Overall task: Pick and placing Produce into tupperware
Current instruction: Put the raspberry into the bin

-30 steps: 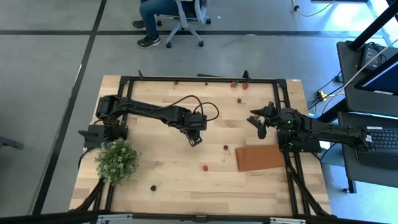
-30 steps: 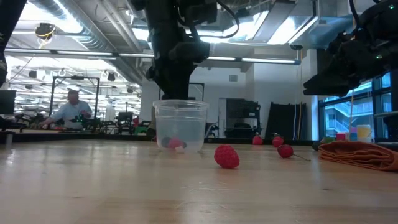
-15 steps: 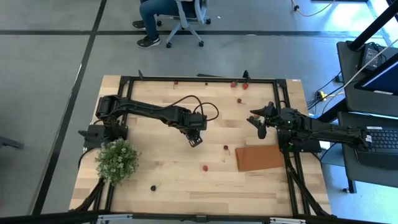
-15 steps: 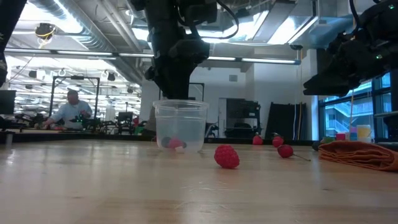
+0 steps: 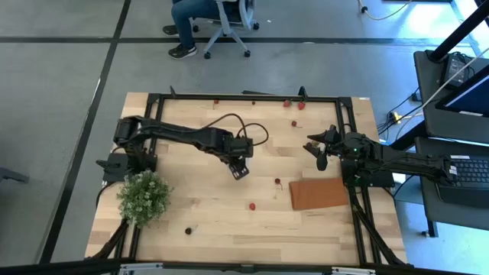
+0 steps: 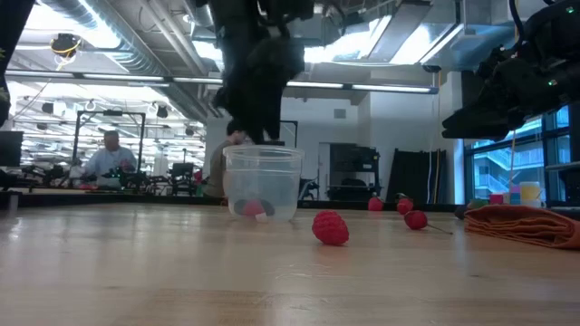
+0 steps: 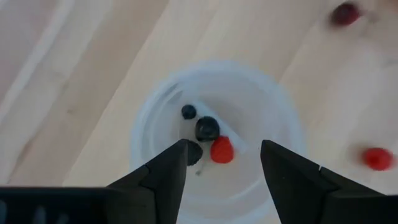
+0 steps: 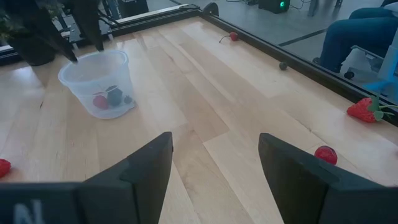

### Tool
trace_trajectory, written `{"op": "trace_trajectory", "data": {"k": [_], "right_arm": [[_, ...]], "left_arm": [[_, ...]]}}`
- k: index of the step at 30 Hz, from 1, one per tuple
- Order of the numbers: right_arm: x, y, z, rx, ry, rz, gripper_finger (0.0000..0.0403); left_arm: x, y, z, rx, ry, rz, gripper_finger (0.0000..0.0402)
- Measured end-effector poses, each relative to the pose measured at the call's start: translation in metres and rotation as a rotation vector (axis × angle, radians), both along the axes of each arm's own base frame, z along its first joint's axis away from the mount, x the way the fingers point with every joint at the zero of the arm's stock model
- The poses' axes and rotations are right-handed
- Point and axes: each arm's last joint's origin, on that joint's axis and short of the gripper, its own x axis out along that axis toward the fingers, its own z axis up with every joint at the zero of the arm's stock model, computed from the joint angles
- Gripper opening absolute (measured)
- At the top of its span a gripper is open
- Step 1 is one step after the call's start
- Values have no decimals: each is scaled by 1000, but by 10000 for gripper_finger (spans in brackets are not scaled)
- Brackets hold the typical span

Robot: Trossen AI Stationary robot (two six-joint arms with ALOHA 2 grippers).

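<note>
The tupperware (image 5: 240, 173) is a small translucent cup standing upright on the wood near the table's middle, also seen in the low view (image 6: 263, 184) and the right wrist view (image 8: 99, 81). Inside it lie one red berry (image 7: 221, 150) and dark berries (image 7: 206, 128). My left gripper (image 7: 224, 152) hangs open straight above the cup's mouth, fingers pointing down, touching nothing. More red produce lies loose: one piece (image 5: 251, 205) nearer, one (image 5: 277, 182) beside the mat, several by the far edge (image 5: 293, 123). A dark berry (image 5: 188, 229) sits near the near edge. My right gripper (image 5: 319, 154) waits open to the right.
A reddish-brown mat (image 5: 319, 194) lies flat at the table's right side. A leafy bush with white flowers (image 5: 144, 197) stands at the left near corner. A black frame (image 5: 244, 96) runs along the table's edges. A person sits on a chair (image 5: 221, 19) beyond the far edge.
My left gripper has risen a little above the cup, opening wider. The cup and the berries in it have stayed where they were. The right arm has kept still.
</note>
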Motion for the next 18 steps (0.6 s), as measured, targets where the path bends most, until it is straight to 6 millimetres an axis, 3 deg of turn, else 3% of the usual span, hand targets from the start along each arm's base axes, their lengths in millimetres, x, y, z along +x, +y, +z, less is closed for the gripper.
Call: {"op": "trace_trajectory", "data": {"k": [5,10,18], "right_arm": [[0,0,0,0,-4,-1,240],[0,0,0,0,-2,-1,240],[0,0,0,0,-1,-1,240]], "left_arm": [[2,-12,45,-5,-158,-38,197],[8,-35,67,-47,-253,-219,197],[12,-87,50,99,-279,-599,191]]}}
